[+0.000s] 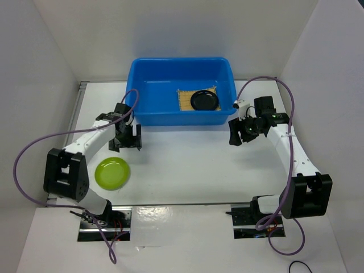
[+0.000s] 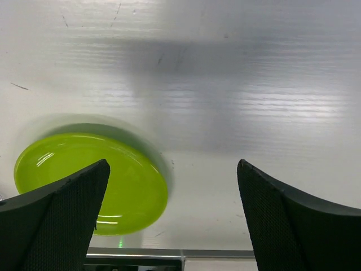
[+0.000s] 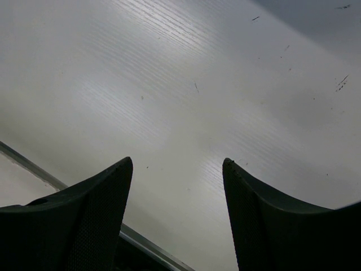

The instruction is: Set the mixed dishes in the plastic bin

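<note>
Nearest me, left side: green plate (image 1: 112, 173) lying flat and right way up on the white tabletop (image 1: 187, 165), close beside my left arm (image 1: 85, 142). Nothing touching it.

A little farther: my left jaws hang over bare tabletop between the green plate and the bin, pointing down. They are spread wide with nothing between them. From the wrist, the plate shows partly behind one finger (image 2: 56, 220).

Right side, about as far out: my right jaws sit off the bin's near right corner, over bare tabletop. They are parted and hold nothing.

Farthest: blue bin (image 1: 170, 118) at the back middle of the tabletop. On its floor, toward the right, a tan woven mat (image 1: 185, 101) lies flat, with a small black plate (image 1: 205, 100) resting on it
</note>
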Controlling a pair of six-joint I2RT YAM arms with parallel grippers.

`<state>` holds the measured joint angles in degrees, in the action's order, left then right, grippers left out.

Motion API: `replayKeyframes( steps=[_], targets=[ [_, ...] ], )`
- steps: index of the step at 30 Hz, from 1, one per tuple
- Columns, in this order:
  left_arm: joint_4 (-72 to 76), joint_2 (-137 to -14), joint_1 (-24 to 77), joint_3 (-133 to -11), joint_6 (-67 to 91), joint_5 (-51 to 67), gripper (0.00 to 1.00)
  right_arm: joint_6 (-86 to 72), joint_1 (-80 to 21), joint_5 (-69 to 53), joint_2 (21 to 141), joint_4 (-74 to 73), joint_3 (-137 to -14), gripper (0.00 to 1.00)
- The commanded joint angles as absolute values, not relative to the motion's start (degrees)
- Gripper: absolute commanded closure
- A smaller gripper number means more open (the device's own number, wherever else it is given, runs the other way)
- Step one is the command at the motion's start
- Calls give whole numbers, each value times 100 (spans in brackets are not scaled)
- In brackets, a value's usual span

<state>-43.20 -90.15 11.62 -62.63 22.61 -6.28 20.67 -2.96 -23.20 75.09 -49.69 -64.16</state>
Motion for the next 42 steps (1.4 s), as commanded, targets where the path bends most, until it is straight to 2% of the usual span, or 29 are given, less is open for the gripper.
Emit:
replayKeyframes(
  steps=[1,5,6,7,8,9,13,16,21,27,35,39,42],
  targets=[
    [-4395,-8256,1116,-6530,2364,-378,0,2118,-255,-2391,7313,-4772,-6390,30],
    [-4281,-7393,940,-6197,3003,-149,0,2118,-255,-2391,7313,-4772,-6390,30],
    [-4280,-7261,940,-6135,3189,-149,1,2118,-255,-2391,7313,-4772,-6390,30],
    [-4341,-7042,940,-5987,3382,-149,7,2118,-255,-2391,7313,-4772,-6390,30],
    [-4429,-6962,940,-5924,3915,-289,18,2118,-255,-2391,7313,-4772,-6390,30],
    [-4543,-6961,940,-5924,4146,-421,47,2118,-255,-2391,7313,-4772,-6390,30],
    [-4597,-6514,993,-5494,5008,-650,79,2118,-255,-2391,7313,-4772,-6390,30],
    [-4710,-6162,1046,-5291,5597,-1089,90,2118,-255,-2443,7313,-4772,-6337,30],
    [-5036,-6511,1046,-5177,6003,-1756,87,2118,-255,-2443,7313,-4772,-6337,29],
    [-4765,-6750,1046,-4659,6346,-1609,83,2118,-255,-2496,7365,-4772,-6337,29],
    [-4492,-7145,1283,-4395,6653,-1556,58,2171,-255,-2496,7365,-4772,-6337,29],
    [-4377,-7636,1510,-4342,6653,-1450,55,2171,-255,-2496,7365,-4772,-6337,29],
    [-4377,-7830,1713,-4394,6653,-1529,39,2171,-255,-2496,7365,-4772,-6337,29]
  ],
)
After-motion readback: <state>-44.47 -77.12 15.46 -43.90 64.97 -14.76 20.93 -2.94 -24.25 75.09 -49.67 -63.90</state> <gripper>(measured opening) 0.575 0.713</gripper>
